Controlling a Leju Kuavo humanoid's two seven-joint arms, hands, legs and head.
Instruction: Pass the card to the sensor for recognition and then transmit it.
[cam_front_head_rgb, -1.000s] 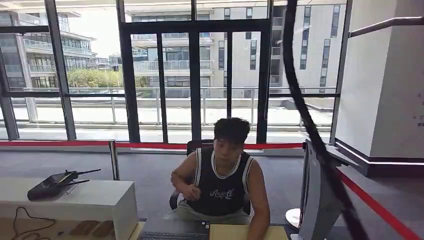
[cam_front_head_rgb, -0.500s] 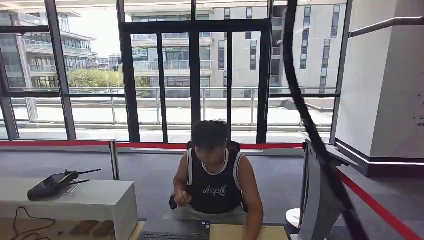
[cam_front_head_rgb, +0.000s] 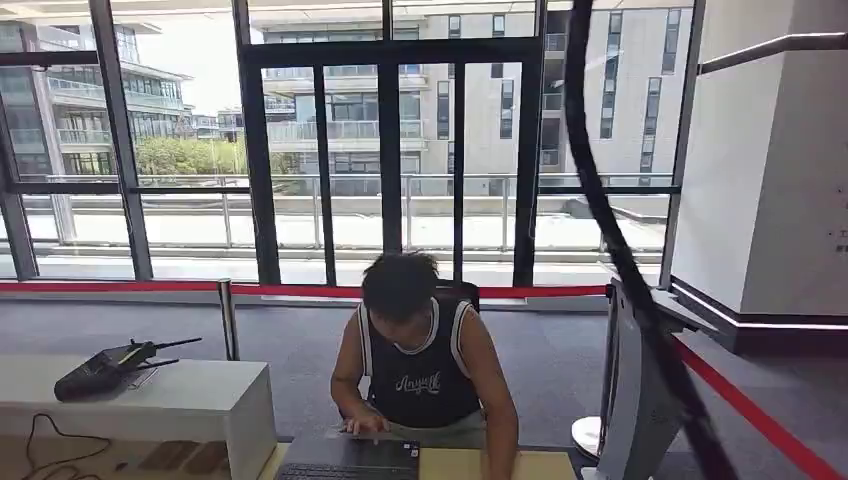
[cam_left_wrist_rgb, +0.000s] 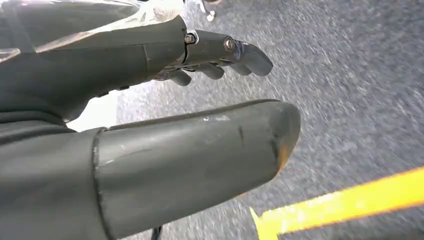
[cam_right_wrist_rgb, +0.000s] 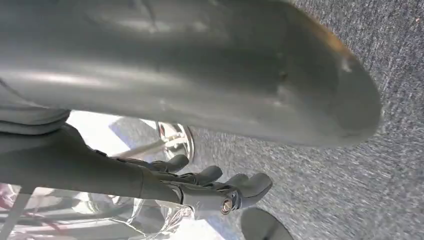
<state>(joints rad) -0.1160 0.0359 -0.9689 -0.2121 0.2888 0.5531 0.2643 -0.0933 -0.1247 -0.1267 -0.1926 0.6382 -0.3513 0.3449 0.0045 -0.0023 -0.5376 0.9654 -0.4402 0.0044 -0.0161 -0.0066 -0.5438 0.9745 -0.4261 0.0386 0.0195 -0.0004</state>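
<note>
Our left hand (cam_left_wrist_rgb: 165, 100) fingers apart over grey carpet (cam_left_wrist_rgb: 350, 75), our right hand (cam_right_wrist_rgb: 200, 125) likewise spread and empty, person (cam_front_head_rgb: 420, 360) bent at desk (cam_front_head_rgb: 480, 465), lower centre.

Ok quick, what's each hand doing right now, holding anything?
Left hand: open, fingers apart, holding nothing, above the carpet.
Right hand: open, holding nothing.

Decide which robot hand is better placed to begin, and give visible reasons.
Left, only slightly: the left hand and right hand both hang empty over grey carpet, but the black device on the white counter, possibly the sensor, sits on the robot's left.
</note>
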